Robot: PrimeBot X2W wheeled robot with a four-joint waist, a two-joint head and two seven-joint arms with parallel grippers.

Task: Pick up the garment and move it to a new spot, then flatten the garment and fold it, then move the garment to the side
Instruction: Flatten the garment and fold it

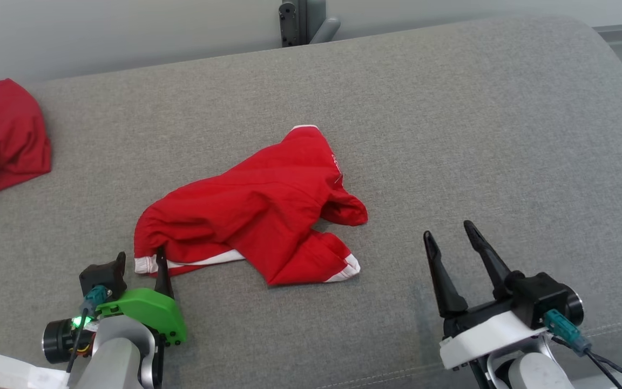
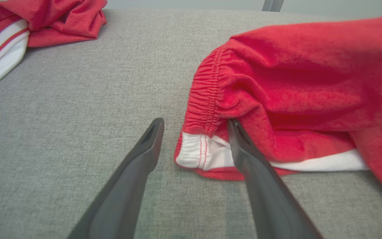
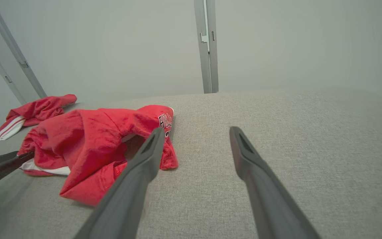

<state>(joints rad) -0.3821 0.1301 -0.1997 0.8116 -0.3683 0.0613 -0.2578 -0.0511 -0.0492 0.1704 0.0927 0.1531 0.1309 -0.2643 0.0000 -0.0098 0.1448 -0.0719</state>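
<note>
The garment (image 1: 257, 210) is a crumpled pair of red shorts with white trim, lying in the middle of the grey cushion (image 1: 451, 135). My left gripper (image 1: 141, 265) stands open at its near-left corner. In the left wrist view the gripper (image 2: 195, 123) has the gathered waistband and white hem of the garment (image 2: 293, 83) between its tips, with one finger (image 2: 244, 152) touching the cloth. My right gripper (image 1: 450, 230) is open and holds nothing, to the right of the shorts. The right wrist view shows that gripper (image 3: 196, 130) beside the garment (image 3: 88, 139).
A second red and white garment (image 1: 3, 135) lies bunched at the cushion's far left edge, also seen as a red heap (image 2: 45, 20) in the left wrist view. A grey post (image 1: 303, 21) stands behind the cushion. Bare cushion stretches to the right.
</note>
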